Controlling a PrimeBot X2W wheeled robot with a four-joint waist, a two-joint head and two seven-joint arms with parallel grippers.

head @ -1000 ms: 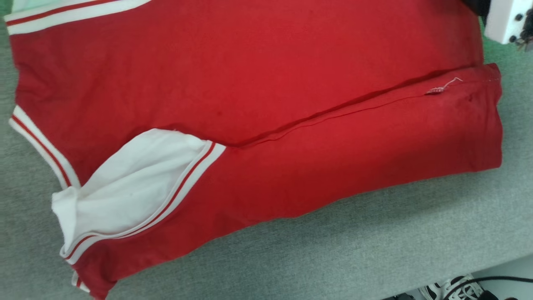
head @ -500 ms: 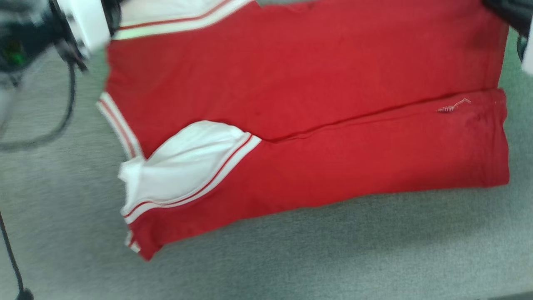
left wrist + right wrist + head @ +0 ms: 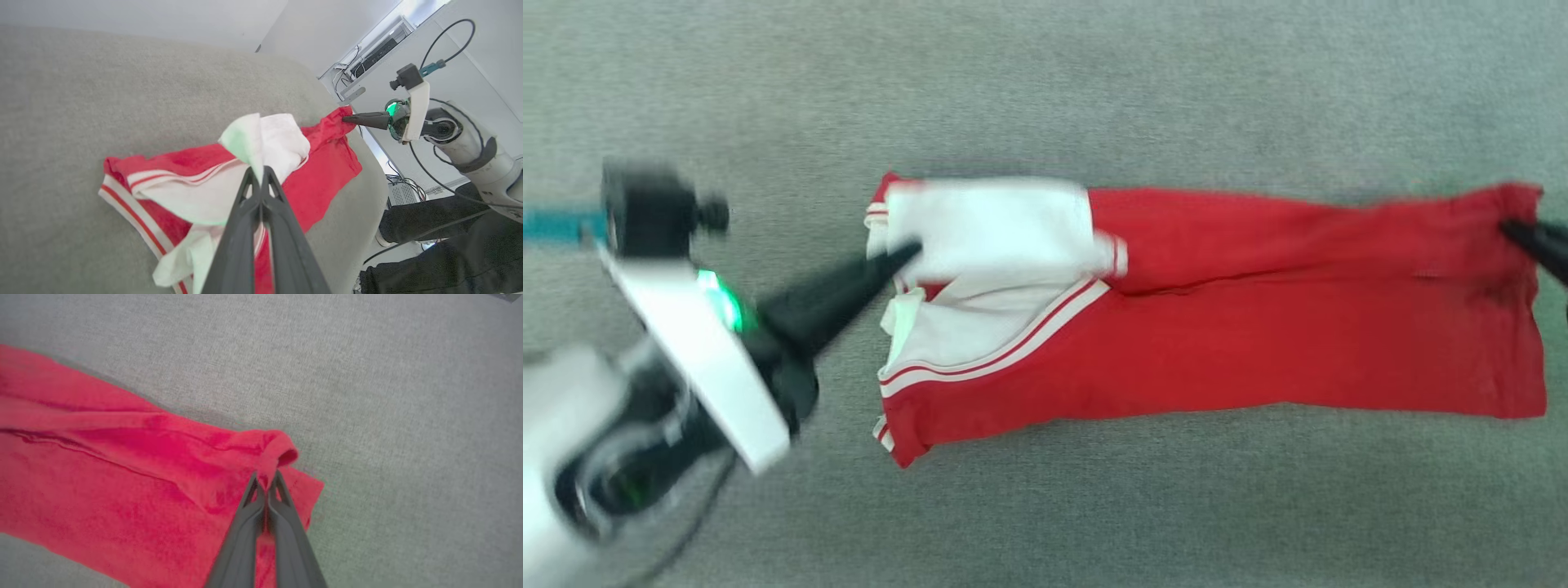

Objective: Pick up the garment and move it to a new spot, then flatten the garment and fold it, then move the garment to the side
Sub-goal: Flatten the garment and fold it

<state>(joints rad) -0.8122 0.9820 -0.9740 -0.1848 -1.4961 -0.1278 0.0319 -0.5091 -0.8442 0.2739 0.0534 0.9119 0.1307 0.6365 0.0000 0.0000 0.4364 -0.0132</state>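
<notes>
Jaws of the left gripper [image 3: 260,171] are pressing tightly together on a fold of white cloth, and the two long dark fingers are showing no gap between them. That fold is rising in a small peak off the white sleeve end [image 3: 282,139] of the soft red fabric shirt with thin white stripe trim [image 3: 327,171]. In the head view the left gripper [image 3: 915,247] is meeting this sleeve end [image 3: 988,220] at the far left corner of the shirt [image 3: 1258,343].

Jaws of the right gripper [image 3: 266,477] are likewise closing hard on the shirt [image 3: 102,477], pinching a bunched red corner of the hem that is curling over the fingertips. Seen from the head, the right gripper [image 3: 1507,229] is sitting at the far right corner of the shirt; from the left wrist, it [image 3: 345,119] is touching the red edge at the opposite end.

Between the two grips the shirt is lying folded into a long narrow band running left to right, white sleeves at the left end and plain red at the right. It is resting on a flat grey woven fabric surface [image 3: 1094,82], which is spreading out on every side [image 3: 408,375]. Beyond the right edge of that surface [image 3: 81,102], a person's legs in dark trousers [image 3: 429,220] are showing.
</notes>
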